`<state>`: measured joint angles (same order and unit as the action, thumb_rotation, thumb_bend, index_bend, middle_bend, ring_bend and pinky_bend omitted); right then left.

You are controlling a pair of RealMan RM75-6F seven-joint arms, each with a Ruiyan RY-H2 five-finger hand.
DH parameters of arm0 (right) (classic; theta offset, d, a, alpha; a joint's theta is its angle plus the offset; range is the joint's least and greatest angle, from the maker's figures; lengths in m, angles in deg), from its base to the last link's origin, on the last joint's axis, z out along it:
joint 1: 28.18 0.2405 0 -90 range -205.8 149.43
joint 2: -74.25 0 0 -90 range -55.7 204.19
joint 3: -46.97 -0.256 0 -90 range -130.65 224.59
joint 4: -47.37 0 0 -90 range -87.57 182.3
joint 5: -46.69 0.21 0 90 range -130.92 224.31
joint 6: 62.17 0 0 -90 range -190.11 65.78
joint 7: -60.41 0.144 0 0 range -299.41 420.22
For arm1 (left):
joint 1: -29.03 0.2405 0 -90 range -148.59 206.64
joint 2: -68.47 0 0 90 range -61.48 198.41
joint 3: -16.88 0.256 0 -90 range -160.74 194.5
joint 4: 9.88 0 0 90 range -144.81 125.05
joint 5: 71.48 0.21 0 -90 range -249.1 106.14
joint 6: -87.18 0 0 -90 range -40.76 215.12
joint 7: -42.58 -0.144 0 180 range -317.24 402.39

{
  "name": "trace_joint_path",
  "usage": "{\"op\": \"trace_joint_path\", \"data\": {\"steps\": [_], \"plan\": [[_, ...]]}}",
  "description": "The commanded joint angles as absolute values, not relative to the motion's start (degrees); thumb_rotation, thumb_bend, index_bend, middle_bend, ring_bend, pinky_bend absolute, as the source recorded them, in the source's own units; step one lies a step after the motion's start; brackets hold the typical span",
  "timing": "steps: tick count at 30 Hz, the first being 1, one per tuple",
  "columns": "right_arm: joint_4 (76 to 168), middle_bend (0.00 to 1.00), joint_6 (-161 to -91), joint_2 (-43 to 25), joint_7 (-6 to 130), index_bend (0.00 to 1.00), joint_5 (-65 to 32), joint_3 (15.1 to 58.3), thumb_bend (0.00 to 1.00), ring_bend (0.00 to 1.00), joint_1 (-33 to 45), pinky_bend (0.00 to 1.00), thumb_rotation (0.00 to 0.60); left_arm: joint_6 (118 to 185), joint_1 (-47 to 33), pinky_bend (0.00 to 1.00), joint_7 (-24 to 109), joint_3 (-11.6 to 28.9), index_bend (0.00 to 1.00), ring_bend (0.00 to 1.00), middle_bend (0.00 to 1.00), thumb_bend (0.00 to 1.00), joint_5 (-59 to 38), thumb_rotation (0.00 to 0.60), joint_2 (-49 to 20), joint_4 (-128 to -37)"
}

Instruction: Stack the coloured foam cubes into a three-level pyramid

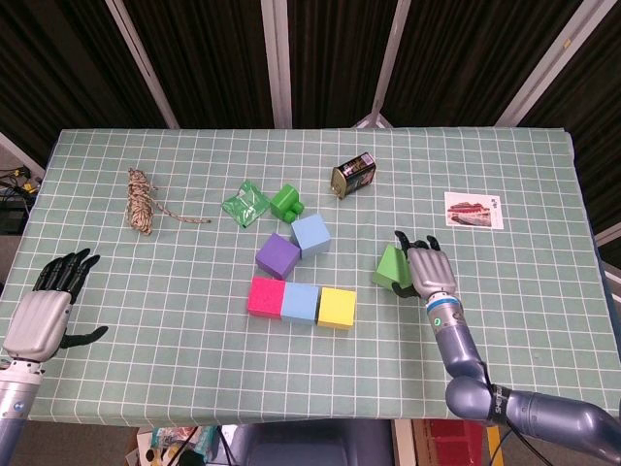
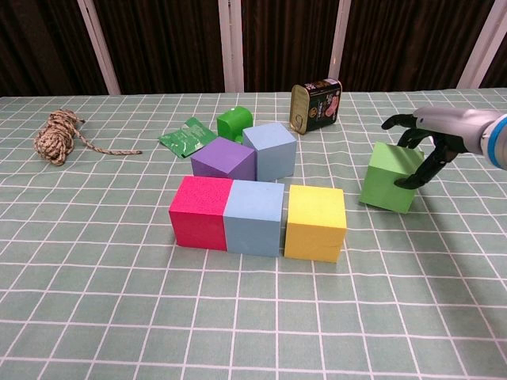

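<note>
The right hand [image 2: 434,138] is at the green cube [image 2: 390,177], fingers curled over its top and far side, dark fingertips touching the foam, and the cube sits tilted, one edge lifted off the worktop [image 2: 119,317]. From the head view that same hand [image 1: 430,268] covers the cube's right side, with the green cube [image 1: 390,266] poking out to its left. Just left of it, a little apart, lies the base row: pink cube [image 2: 201,212], light blue cube [image 2: 253,218] and yellow cube [image 2: 315,222], touching side by side. Behind that row sit the purple cube [image 2: 224,161] and a second, paler blue cube [image 2: 271,148], pressed together. Further back are a small green block [image 2: 233,123], a crumpled green wrapper [image 2: 187,136] and a tin can [image 2: 317,103] on its side. A coil of rope [image 2: 59,132] lies far left, and a postcard [image 1: 473,210] far right. The left hand [image 1: 47,306] hovers at the near left corner of the worktop, fingers spread, holding nothing.
</note>
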<state>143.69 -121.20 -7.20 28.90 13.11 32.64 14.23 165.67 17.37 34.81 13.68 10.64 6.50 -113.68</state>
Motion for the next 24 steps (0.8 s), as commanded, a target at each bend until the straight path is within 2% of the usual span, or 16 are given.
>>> {"op": "trace_joint_path", "data": {"steps": [1,15,24], "plan": [[143.8,0.32,-118.9,-4.8,32.2,0.0,9.6,33.5,0.35,0.18,12.8,0.0,0.6,165.6,17.4,0.0,34.7,13.7,0.0,0.0,0.01,0.13,10.7,0.6,6.5,-113.7],[142.8,0.32,-109.9,2.6,44.8,0.0,-5.0,36.0,0.35,0.18,9.4,0.0,0.6,165.9,17.4,0.0,33.7,14.1,0.0,0.0,0.01,0.13,11.3,0.6,6.1,-113.6],[143.2,0.32,-109.5,5.4,52.8,0.0,-15.9,37.8,0.35,0.18,6.6,0.0,0.6,166.2,17.6,0.0,32.8,14.3,0.0,0.0,0.01,0.13,11.8,0.6,5.8,-113.8]]}}
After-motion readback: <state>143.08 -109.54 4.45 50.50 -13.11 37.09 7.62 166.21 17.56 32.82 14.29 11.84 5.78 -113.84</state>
